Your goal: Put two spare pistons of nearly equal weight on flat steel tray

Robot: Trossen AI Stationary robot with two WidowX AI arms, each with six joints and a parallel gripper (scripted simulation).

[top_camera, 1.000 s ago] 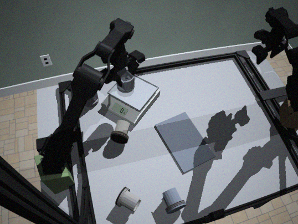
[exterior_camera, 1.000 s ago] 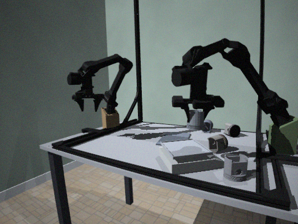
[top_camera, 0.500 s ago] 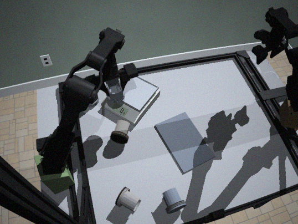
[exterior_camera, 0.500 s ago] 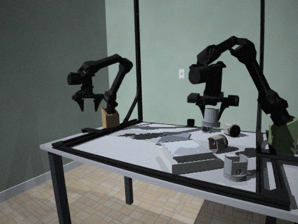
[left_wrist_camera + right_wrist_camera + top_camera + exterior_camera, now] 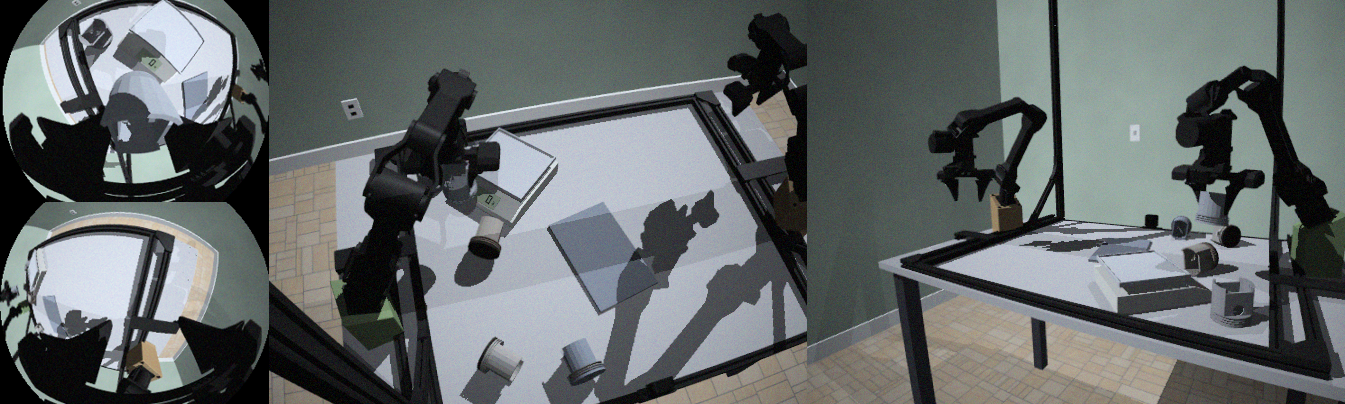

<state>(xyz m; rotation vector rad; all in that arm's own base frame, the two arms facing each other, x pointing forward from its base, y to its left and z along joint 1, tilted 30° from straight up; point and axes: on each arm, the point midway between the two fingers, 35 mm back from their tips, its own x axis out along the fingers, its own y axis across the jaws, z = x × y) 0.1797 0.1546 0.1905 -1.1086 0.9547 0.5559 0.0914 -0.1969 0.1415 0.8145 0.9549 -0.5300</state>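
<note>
The flat steel tray point(image 5: 594, 265) point(image 5: 1134, 246) point(image 5: 195, 95) point(image 5: 51, 307) lies flat on the bench point(image 5: 519, 300) point(image 5: 1007, 265) point(image 5: 99, 68) point(image 5: 95, 270), bearing only shadows. Near it, the scale point(image 5: 508, 210) point(image 5: 1157, 300) point(image 5: 128, 47) point(image 5: 41, 271) carries a pale square pan point(image 5: 524, 162) point(image 5: 1134, 267) point(image 5: 169, 36); its display point(image 5: 489, 201) point(image 5: 152, 62) shows a zero, with smaller characters too blurred to read.

The left gripper point(image 5: 464, 175) point(image 5: 1213, 206) point(image 5: 137, 109) is clamped on a grey piston point(image 5: 460, 189) point(image 5: 1213, 210) point(image 5: 142, 92), held up off the bench near the scale, its ringed end down and its cut-away skirt up.

Four pistons are beside the tray, well apart from it. A brownish one point(image 5: 487, 237) point(image 5: 1200, 258) lies on its side by the scale, dark at the ringed end; whether they touch cannot be told. A cream one point(image 5: 501, 360) point(image 5: 1226, 236) and a bluish one point(image 5: 583, 361) point(image 5: 1181, 227) also lie on their sides. A grey upright one point(image 5: 1232, 302) point(image 5: 96, 33) stands ringed end down, with a round hole through its skirt.

The right gripper point(image 5: 746, 105) point(image 5: 968, 199) point(image 5: 145, 322) hangs in the air, spread wide and holding nothing.

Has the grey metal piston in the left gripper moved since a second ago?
Yes: in the top view, the grey piston went from over the white scale's pan to left of its green display.
</note>
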